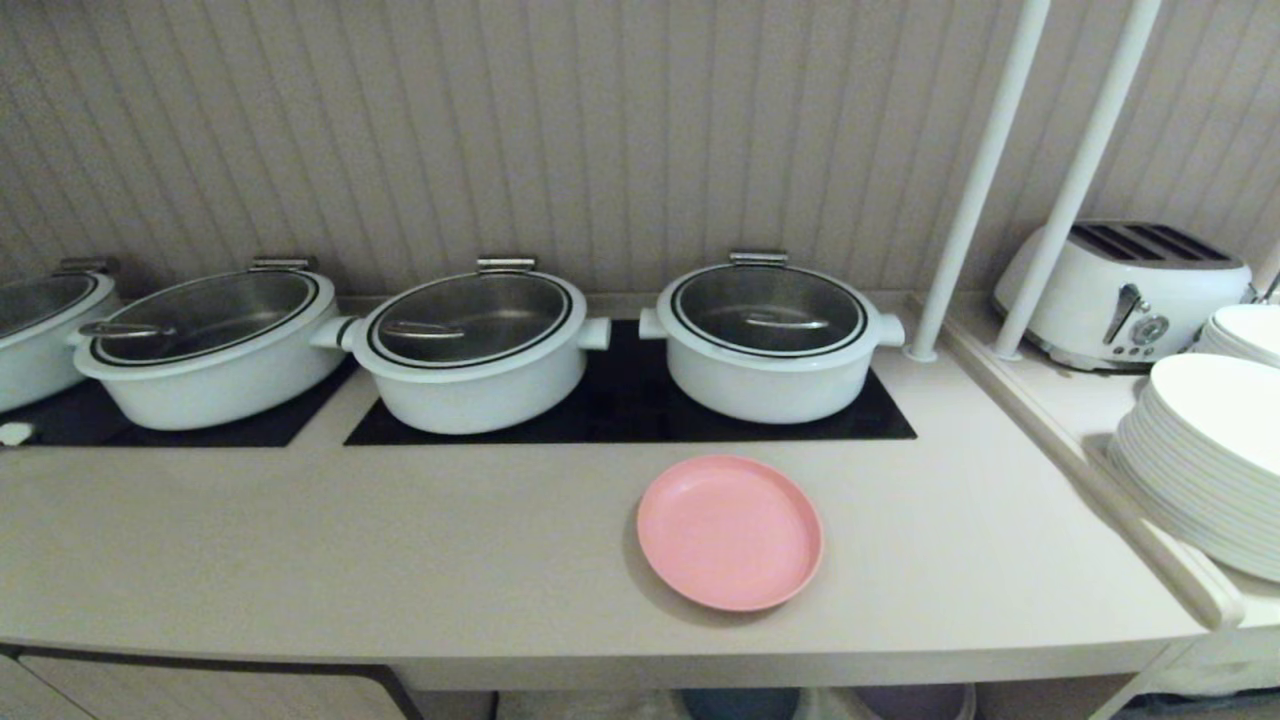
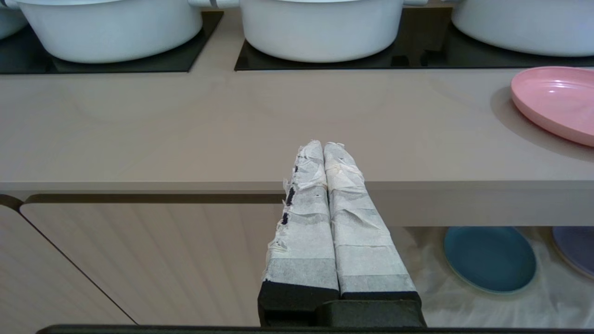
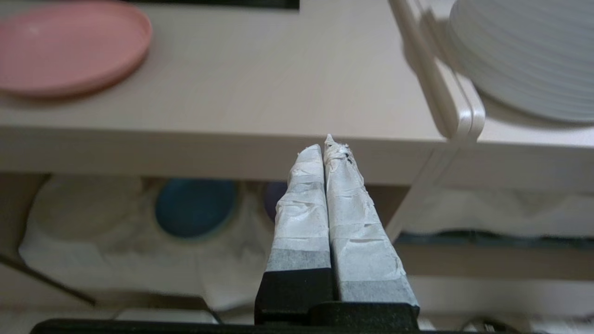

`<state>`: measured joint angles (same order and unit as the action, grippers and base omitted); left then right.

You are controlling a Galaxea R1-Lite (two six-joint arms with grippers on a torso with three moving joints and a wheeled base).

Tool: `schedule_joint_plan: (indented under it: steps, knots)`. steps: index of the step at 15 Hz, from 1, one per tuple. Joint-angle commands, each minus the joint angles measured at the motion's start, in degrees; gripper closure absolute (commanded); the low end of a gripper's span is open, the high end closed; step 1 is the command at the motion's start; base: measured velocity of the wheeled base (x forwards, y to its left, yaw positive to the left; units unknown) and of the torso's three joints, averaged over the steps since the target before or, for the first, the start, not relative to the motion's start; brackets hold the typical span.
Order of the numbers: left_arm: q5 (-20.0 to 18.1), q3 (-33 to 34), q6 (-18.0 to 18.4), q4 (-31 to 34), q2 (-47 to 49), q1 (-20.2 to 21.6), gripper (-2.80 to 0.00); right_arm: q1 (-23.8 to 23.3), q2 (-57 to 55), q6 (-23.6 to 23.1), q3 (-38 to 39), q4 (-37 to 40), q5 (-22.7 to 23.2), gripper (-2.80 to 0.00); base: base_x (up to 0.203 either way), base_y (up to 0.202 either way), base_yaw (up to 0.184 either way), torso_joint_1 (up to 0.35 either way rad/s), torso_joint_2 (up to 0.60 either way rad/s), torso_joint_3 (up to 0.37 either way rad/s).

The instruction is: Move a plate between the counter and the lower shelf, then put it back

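- Round matte pink plastic plate lies flat on the long glossy beige counter, near the front edge, in front of the rightmost pot. Nothing touches it.
- Three round white pots with glass lids sit fully in view on black rectangular inset panels along the back of the counter; part of a fourth pot shows at the far left.
- Left pincer: tape-wrapped fingers pressed together, holding nothing, hanging out in front of the counter's front edge, well to the side of the pink plate.
- Right pincer: taped fingers likewise together and empty, in front of the counter edge near the right corner, apart from the plate.
- Neither arm shows in the head view.
- Lower shelf under the counter: floor draped in wrinkled translucent white cloth; a round blue plate lies on it, with a purple plate just beside it.
- Raised side ledge at right carries a stack of white plates and a white toaster; two white poles rise at the counter's back right corner.
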<state>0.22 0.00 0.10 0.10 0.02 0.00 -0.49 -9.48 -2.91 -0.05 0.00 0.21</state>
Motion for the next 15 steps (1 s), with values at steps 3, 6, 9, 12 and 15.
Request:
schedule_joint_plan:
  steps: [3,6,9,12,15]
  knots:
    - [0.0,0.0,0.0,0.0,0.0,0.0,0.0,0.4,9.0,0.3,0.0,0.1,0.4,0.0,0.0,0.0,0.0,0.0,0.0,0.0]
    - [0.0,0.0,0.0,0.0,0.0,0.0,0.0,0.7,9.5,0.0,0.0,0.2,0.3,0.0,0.0,0.0,0.0,0.0,0.0,0.0]
    - [0.0,0.0,-0.1,0.0,0.0,0.0,0.0,0.7,9.5,1.8,0.0,0.2,0.0,0.0,0.0,0.0,0.0,0.0,0.0,0.0]
    - [0.0,0.0,0.0,0.0,0.0,0.0,0.0,0.7,9.5,3.6,0.0,0.2,-0.4,0.0,0.0,0.0,0.0,0.0,0.0,0.0]
    - [0.0,0.0,0.0,0.0,0.0,0.0,0.0,0.7,9.5,3.6,0.0,0.1,-0.4,0.0,0.0,0.0,0.0,0.0,0.0,0.0]
